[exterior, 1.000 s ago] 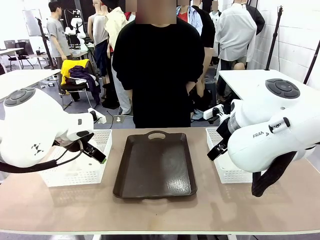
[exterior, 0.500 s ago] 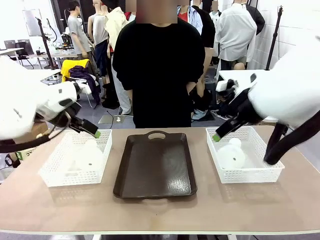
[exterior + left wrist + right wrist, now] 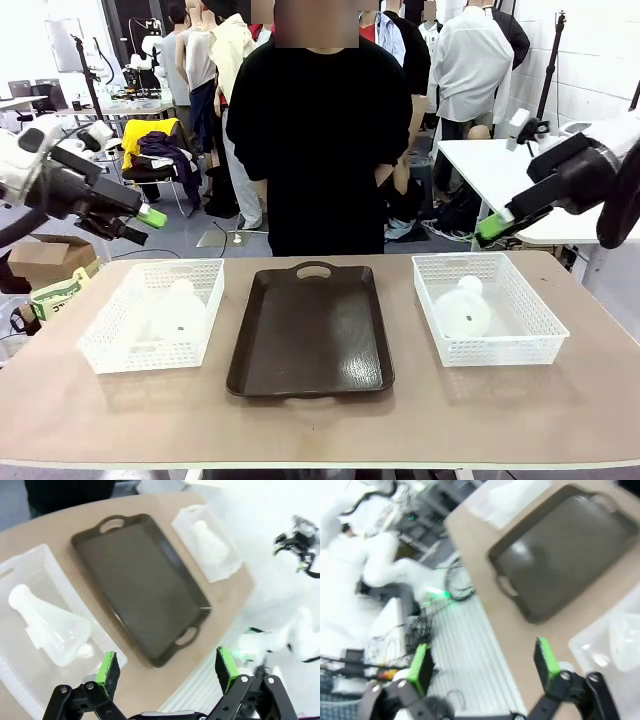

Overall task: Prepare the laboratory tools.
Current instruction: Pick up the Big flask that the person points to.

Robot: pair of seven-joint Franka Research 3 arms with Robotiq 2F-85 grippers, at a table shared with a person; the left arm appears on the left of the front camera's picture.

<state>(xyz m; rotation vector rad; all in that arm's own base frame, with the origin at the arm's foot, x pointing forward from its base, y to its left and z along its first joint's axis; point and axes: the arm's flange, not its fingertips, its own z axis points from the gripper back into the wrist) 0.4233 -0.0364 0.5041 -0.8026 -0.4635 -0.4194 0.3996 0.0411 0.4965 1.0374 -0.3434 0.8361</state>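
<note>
Two frosted-white conical flasks lie on their sides, one in each white lattice basket: the left flask (image 3: 175,312) (image 3: 47,625) and the right flask (image 3: 465,308) (image 3: 207,537). My left gripper (image 3: 143,221) (image 3: 166,669) hangs open high above the table's left end, well clear of the left basket (image 3: 105,345), with nothing between its green pads. My right gripper (image 3: 494,227) (image 3: 482,662) is also open and empty, raised above and behind the right basket (image 3: 540,340). The right wrist view is blurred; a flask (image 3: 626,639) shows faintly at its lower right.
A dark brown handled tray (image 3: 312,330) (image 3: 140,580) (image 3: 560,550) lies bare between the baskets. A person in black (image 3: 315,140) stands at the far edge, hands behind the back. Bare tabletop (image 3: 320,430) runs along the near side.
Both arms have lifted and swung outward from in front of the baskets, left arm to the far left, right arm to the far right. The flasks now show uncovered.
</note>
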